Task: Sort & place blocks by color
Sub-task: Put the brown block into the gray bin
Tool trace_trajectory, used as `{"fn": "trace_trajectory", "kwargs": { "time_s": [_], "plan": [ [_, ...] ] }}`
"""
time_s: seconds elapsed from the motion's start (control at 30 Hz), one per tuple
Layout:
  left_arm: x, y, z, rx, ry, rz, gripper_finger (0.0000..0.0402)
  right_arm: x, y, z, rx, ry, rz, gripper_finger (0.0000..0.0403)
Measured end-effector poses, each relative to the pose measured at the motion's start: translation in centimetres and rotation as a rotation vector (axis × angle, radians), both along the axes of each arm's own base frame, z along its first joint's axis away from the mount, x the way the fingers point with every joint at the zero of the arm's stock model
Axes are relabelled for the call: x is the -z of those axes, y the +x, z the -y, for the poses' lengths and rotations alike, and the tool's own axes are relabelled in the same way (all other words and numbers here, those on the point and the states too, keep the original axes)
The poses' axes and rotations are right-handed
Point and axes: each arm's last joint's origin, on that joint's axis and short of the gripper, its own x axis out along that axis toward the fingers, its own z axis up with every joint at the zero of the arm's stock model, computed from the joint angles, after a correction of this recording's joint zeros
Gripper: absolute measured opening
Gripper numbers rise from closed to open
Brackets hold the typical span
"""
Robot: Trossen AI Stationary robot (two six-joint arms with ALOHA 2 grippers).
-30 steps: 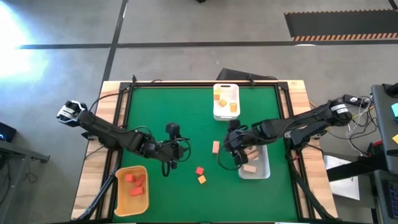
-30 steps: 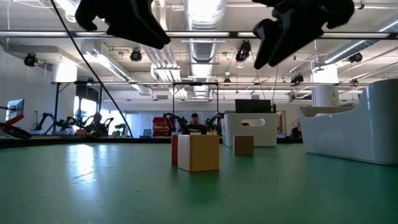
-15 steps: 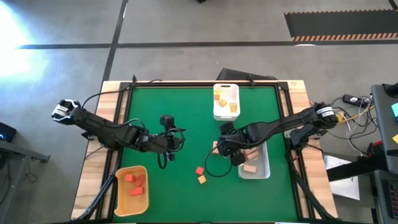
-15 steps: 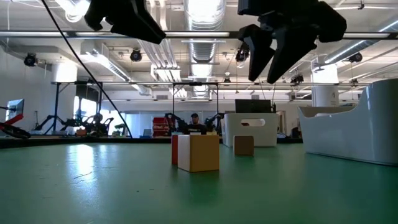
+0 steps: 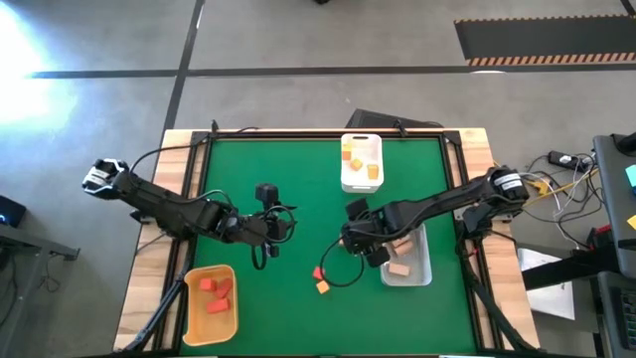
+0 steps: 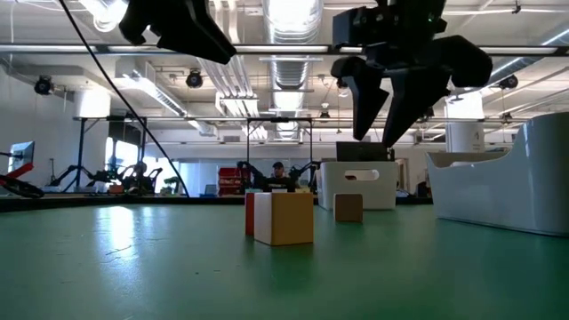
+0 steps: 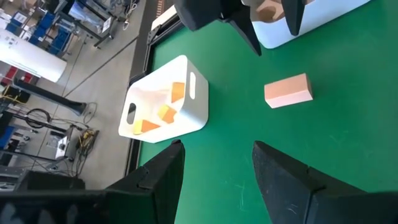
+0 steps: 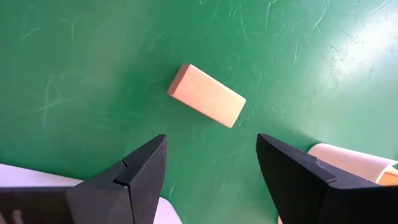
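A pale tan bar [image 8: 207, 104] lies flat on the green table; in the low view this tan bar [image 6: 348, 207] stands clear below my right gripper [image 8: 211, 186], which hovers over it, open, touching nothing. A red block [image 5: 318, 271] and an orange-yellow block [image 5: 322, 286] sit side by side nearer the near edge. My left gripper [image 7: 217, 186] is open in the air over the table's left-middle [image 5: 266, 232], facing the tan bar [image 7: 287, 91] from a distance. In the high view the right gripper [image 5: 353, 239] hides the bar.
The white tray [image 5: 361, 162] at the far edge holds orange-yellow blocks. The clear tray [image 5: 409, 261] on the right holds tan blocks. The yellow tray [image 5: 211, 303] at the near left corner holds red blocks. Green table shows between the two arms.
My right gripper has moved down and now hangs over the tan bar. My left gripper drew back a little toward the far left, then stayed still. No block has moved.
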Motion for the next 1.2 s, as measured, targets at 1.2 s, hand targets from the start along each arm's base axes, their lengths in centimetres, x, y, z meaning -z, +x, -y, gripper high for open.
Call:
{"fn": "trace_trajectory", "kwargs": {
  "time_s": [1.2],
  "plan": [
    [-0.1, 0.1, 0.0, -0.004, -0.012, 0.015, 0.0173, 3.1, 2.4, 0.8, -0.255, -0.072, -0.030, 0.0327]
  ]
}}
